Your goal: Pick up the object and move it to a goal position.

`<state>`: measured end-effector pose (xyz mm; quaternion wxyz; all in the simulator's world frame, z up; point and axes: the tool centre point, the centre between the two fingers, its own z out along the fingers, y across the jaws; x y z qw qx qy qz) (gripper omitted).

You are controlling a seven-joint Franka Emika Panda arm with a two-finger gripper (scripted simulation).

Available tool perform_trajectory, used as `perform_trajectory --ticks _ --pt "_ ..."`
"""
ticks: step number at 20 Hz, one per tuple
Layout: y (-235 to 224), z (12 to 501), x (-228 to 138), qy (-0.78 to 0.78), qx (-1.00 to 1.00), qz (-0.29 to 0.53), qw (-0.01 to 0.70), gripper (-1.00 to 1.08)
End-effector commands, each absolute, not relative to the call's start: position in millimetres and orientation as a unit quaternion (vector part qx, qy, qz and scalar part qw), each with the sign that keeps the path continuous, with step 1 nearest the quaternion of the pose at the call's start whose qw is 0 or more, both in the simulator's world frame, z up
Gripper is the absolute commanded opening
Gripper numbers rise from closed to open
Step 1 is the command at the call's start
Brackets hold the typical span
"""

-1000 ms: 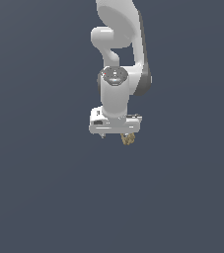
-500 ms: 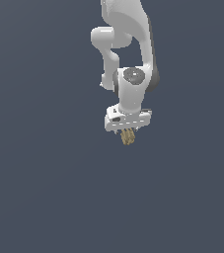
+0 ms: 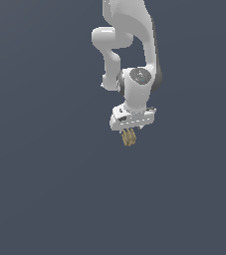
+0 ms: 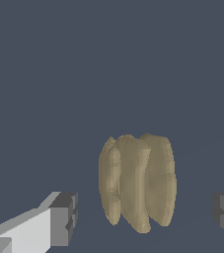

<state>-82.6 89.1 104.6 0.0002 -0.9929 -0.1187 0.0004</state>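
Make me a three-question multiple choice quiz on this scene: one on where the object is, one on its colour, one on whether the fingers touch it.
1. Where is the object?
A) between the fingers
B) on top of the wrist
C) far off to the exterior view's left

2. What colour is the object?
A) red
B) tan
C) green

3. How do the fingers stand?
A) shut on the object
B) shut and empty
C) open, clear of the object

Answers: 1 A, the wrist view shows it in the gap between the two fingers. 2 B, its lobes are tan-brown. 3 C, background shows between it and each finger.
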Motion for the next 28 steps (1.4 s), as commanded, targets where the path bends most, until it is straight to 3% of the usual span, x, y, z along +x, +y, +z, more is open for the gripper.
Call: perform_trajectory --ticks 1,17,18,28 --pt "88.8 103.5 -82.5 -0.119 -0.993 0.000 0.000 1.00" --pt "89.5 54.3 -84.0 -0.120 -0.993 0.000 0.000 1.00" --pt "89.5 54.3 -84.0 -0.120 -0.993 0.000 0.000 -1.00" --pt "89.5 55.2 -84.1 -0.120 -0.993 0.000 0.000 -1.00"
